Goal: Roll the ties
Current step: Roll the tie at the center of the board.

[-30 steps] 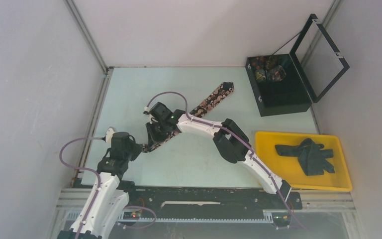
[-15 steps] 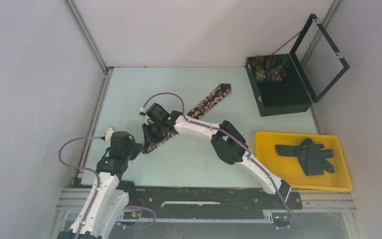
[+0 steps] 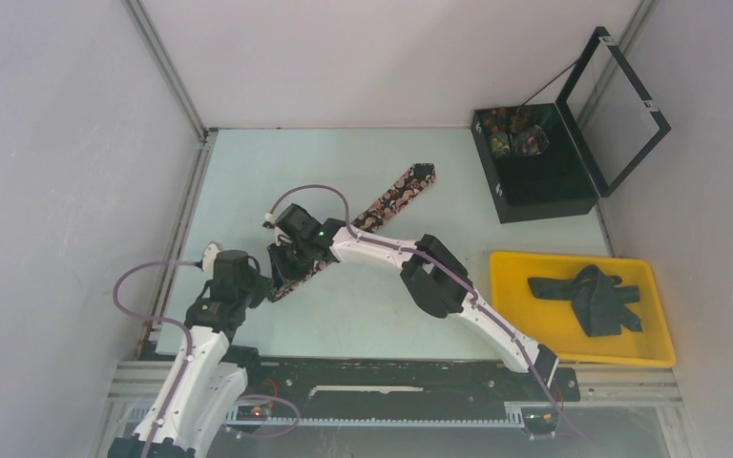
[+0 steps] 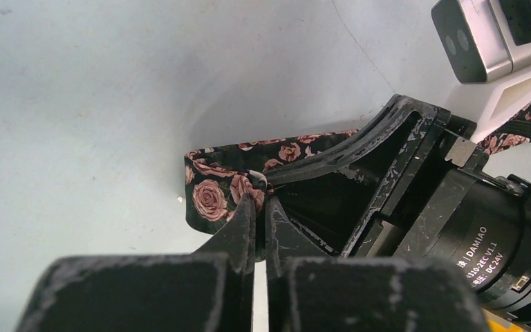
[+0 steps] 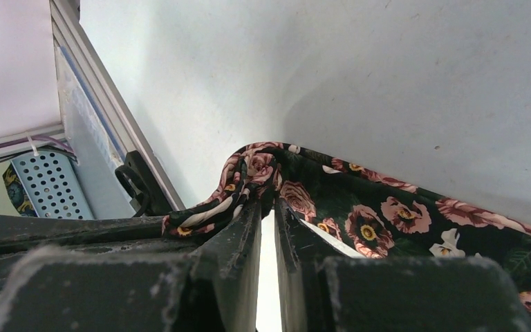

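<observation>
We are seeing the black rose-patterned tie point(image 3: 391, 196) stretching flat and diagonally away, its near end bunching up, pinched by the left fingers point(image 4: 243, 225) and the right fingers point(image 5: 247, 232). Plain dark ties point(image 3: 592, 298) are lying heaped, well apart from both.

pale green table point(image 3: 344, 162) with white walls point(image 3: 57, 143) all round; black box point(image 3: 546, 186) in the far right corner, its framed lid point(image 3: 620, 95) standing open to the right; yellow tray point(image 3: 573, 358) nearer, along the right edge; black rail point(image 3: 391, 377) across the front
</observation>
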You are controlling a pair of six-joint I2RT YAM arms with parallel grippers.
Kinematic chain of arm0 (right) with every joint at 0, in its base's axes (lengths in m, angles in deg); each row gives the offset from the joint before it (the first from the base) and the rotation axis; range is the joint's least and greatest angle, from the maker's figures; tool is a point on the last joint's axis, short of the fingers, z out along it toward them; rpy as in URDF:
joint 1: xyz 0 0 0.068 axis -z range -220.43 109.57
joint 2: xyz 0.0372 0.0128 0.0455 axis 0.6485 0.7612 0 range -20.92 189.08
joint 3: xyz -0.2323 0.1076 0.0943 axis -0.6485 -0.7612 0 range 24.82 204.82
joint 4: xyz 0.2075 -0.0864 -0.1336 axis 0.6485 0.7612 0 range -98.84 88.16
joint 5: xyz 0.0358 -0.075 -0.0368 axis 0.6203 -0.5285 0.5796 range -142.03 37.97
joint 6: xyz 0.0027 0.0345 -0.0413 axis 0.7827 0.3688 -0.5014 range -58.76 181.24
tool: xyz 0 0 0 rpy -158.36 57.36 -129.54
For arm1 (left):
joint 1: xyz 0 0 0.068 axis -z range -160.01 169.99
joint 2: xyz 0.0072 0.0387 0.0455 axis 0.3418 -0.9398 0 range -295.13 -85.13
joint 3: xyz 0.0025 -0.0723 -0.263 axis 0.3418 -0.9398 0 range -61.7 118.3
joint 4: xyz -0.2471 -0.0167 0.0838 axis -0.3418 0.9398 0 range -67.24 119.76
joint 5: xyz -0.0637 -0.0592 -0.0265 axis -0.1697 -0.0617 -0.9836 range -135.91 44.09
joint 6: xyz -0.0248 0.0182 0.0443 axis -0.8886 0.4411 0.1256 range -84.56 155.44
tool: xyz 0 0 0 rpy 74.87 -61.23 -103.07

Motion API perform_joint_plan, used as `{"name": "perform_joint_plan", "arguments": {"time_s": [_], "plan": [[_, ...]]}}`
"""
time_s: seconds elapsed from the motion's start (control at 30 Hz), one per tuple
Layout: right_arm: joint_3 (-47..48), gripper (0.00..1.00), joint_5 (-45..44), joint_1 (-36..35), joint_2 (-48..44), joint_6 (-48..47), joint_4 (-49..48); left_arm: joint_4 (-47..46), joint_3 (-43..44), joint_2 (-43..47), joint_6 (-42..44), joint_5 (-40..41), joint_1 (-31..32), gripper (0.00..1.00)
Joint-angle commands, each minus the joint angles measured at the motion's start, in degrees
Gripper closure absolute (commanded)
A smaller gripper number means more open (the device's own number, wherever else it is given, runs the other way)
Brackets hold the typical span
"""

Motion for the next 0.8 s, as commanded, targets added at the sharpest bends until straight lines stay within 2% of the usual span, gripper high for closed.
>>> {"name": "perform_joint_plan", "arguments": {"time_s": [0.0,0.77], "plan": [[1.3,0.84,2.7,-0.5,-0.1,1.2,-3.3,-2.4,2.3,-1.1,1.1,0.1,0.1,1.0],[-2.8,0.85,1.5,2.5,-3.7,-0.6,-1.8,-10.0,-1.4,-8.6,2.0,0.7,0.1,1.0]]}}
